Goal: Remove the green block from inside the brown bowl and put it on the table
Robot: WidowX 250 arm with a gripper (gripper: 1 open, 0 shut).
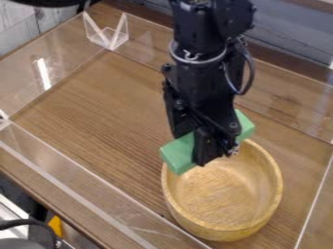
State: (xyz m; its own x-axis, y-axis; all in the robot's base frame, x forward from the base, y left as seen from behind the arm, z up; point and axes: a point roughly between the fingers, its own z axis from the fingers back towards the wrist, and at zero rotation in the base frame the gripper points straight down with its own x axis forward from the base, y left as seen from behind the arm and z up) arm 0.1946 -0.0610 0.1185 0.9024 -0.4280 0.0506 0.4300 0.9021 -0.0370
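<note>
end effector [208, 148] grips the green block [182, 151] above the bowl's [224, 197] far rim.
the black arm points straight down, its jaws clamped on the block, which hangs level over the wood-grain table [104, 107]. no readable writing shows.

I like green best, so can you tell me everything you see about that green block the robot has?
The small flat bright-green rectangular block looks matte and smooth, like foam or painted wood. The black robot pincer grips it across the middle, so only its two ends show, one poking out on each side. It is held tilted, its left end lower, above the back rim of the round light wooden bowl. It seems lifted clear of the bowl's floor, and it is not yet on the brown wood-grain table.
</note>
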